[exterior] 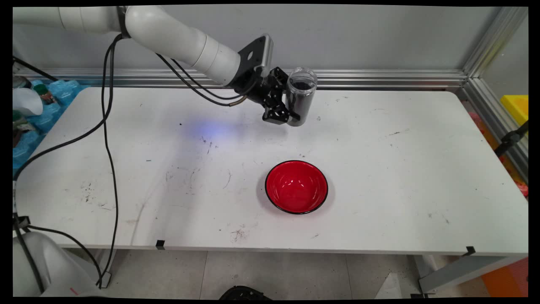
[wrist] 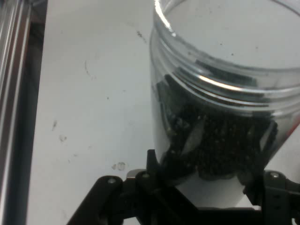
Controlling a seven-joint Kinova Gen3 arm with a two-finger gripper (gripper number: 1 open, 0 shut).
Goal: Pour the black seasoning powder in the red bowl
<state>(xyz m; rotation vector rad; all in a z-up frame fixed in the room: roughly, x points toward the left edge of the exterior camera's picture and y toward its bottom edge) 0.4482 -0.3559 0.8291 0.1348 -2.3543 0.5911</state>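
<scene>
The arm reaches over the table and its gripper is closed on a jar.

The white arm (exterior: 177,40) comes in from the upper left of the main view and slopes down to the right, and black cables (exterior: 107,126) hang from it in long loops. At its end a black wrist plate (exterior: 256,57) carries the black gripper (exterior: 291,110), which is raised above the table's far part. The gripper points to the right and a little down. Its two fingers (exterior: 282,115) press the sides of a clear jar (exterior: 300,96) in its lower half, and the jar stands nearly upright with its open mouth upward. In the hand view the black linkage (wrist: 136,197) rises from the bottom edge on both sides of the jar.
</scene>
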